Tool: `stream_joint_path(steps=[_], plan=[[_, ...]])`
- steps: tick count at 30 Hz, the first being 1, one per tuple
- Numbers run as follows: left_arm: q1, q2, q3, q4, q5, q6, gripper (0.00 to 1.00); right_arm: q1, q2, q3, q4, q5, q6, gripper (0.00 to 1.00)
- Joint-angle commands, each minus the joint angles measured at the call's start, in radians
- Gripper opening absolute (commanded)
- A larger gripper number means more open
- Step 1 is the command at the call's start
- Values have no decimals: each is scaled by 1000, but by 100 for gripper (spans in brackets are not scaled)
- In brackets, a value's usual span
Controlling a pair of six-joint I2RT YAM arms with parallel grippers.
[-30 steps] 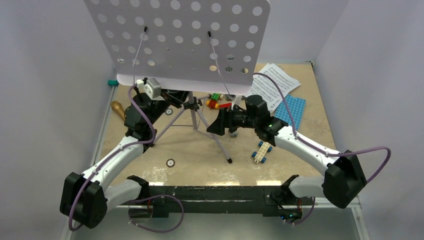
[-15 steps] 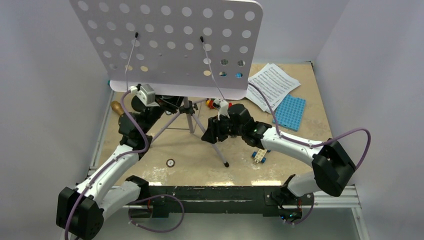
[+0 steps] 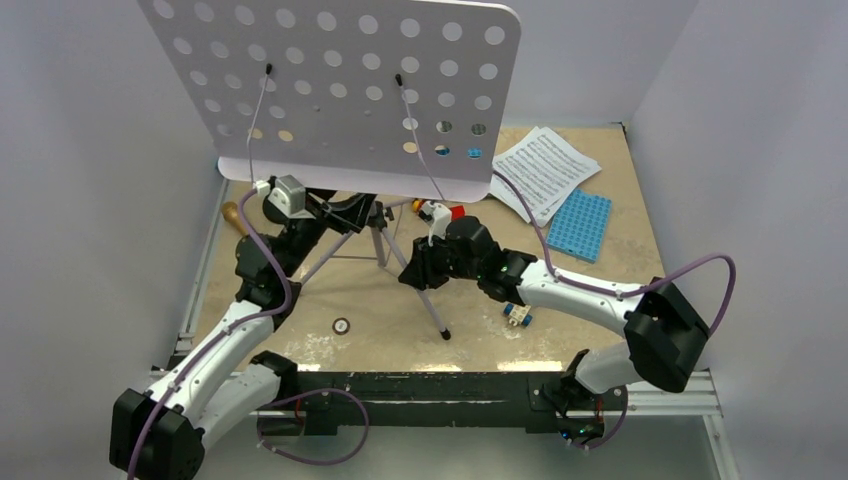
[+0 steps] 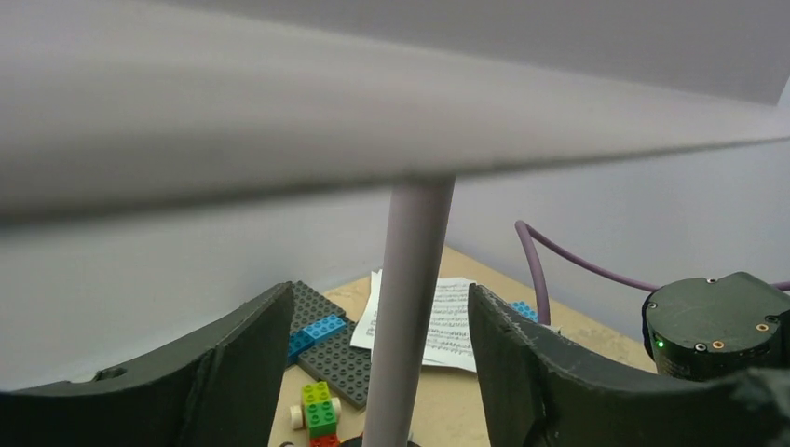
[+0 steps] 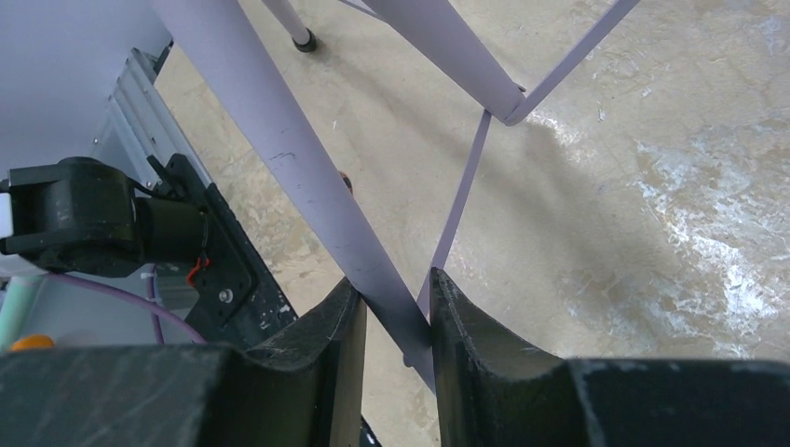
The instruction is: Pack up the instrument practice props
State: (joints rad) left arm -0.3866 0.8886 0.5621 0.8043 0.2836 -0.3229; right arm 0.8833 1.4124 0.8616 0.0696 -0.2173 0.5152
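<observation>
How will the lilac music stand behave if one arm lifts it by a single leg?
Probably top-heavy: the music stand carries a wide perforated desk high on a thin pole, so it may tip or swing. The leg looks smooth and round, so it could slip in the right jaws. Its tubes look rigid, not floppy.

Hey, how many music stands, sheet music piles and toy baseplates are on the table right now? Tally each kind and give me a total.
music stand: 1
sheet-music pile: 1
baseplates: 2, the blue baseplate and the dark grey baseplate
total: 4
</observation>
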Motion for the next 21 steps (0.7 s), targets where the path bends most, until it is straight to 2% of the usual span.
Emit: stream_joint_path(steps=[1, 2, 5, 11, 17, 21], plan=[[2, -30, -25, -21, -32, -19, 75, -10, -33, -1, 21, 148, 103, 0], [-2, -34, -28, -24, -39, -18, 83, -10, -36, -6, 22, 162, 113, 0], [-44, -39, -28, -44, -104, 33, 86, -7, -48, -25, 26, 210, 161, 0], [-219, -23, -13, -43, -344, 211, 87, 7, -59, -45, 15, 312, 246, 0], [-317, 33, -25, 86, -550, 315, 84, 19, -47, -32, -10, 344, 312, 0], [-377, 124, 10, 171, -659, 447, 83, 28, -31, -15, -25, 335, 349, 0]])
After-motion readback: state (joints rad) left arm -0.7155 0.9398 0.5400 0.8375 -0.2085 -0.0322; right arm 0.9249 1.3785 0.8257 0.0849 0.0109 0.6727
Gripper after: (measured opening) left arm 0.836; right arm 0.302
